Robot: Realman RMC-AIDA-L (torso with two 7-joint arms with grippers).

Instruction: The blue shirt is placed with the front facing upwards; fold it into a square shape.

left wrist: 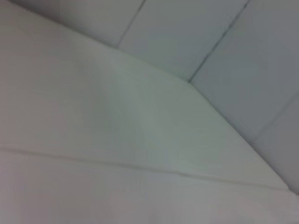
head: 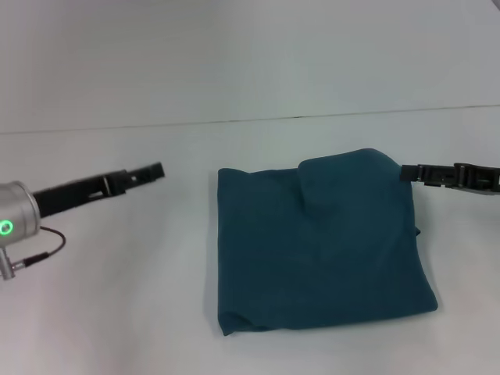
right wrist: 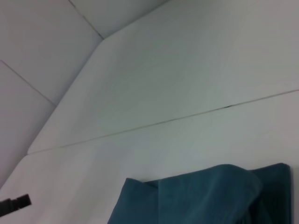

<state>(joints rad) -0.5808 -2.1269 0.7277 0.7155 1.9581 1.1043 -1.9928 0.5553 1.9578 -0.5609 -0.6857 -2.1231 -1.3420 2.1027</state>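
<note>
dark teal-blue cotton shirt [head: 312, 250] folded near-square on white counter [head: 117, 312] | soft, light, limp; grip far-edge bump | left pincer [head: 153, 172], right pincer [head: 414, 173]: opening cannot tell

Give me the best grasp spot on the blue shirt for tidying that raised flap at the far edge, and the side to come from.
Grip the puffed flap at the blue shirt's far right corner, coming in from the right with the right gripper, which sits beside it. That fold stands proud of the flat layers, so fingers can likely get under it. The left gripper is well off the shirt on the table.
</note>
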